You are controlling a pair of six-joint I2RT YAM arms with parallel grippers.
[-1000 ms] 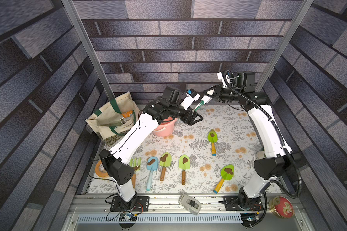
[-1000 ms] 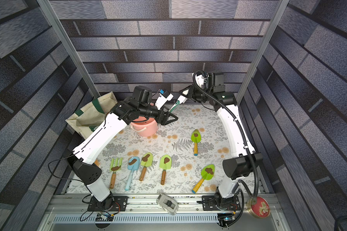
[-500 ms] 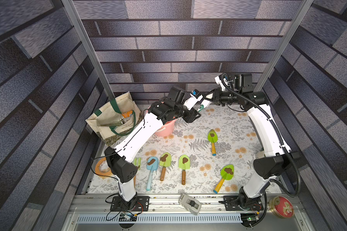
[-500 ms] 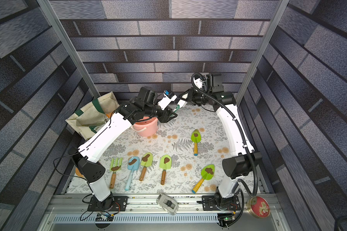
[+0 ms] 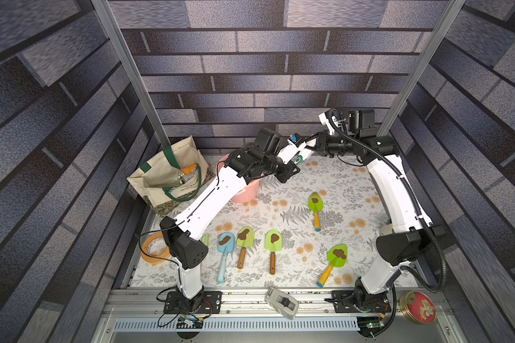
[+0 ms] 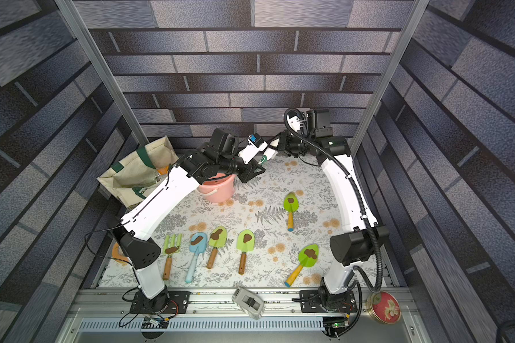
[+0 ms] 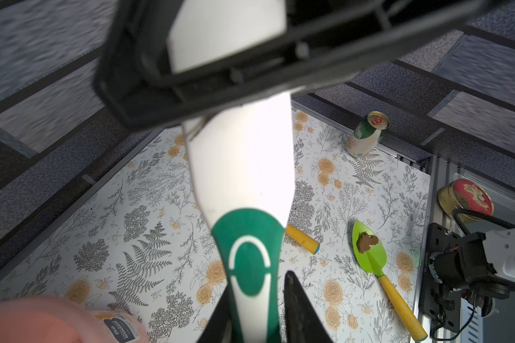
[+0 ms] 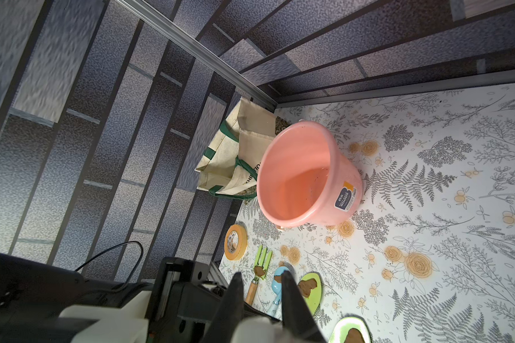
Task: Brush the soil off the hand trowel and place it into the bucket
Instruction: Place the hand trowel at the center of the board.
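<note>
Gripping the brush (image 7: 244, 178) at opposite ends, left claw (image 7: 257, 286) holds its green tip, right claw (image 8: 261, 274) its white end.

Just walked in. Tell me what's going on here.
Both arms meet above the mat near the bucket, sharing one white-and-green brush: the right tool grips its white end, the left tool clamps the green handle end. No brushing yet: the trowels lie on the mat with soil on their blades, and the bucket is empty.
</note>
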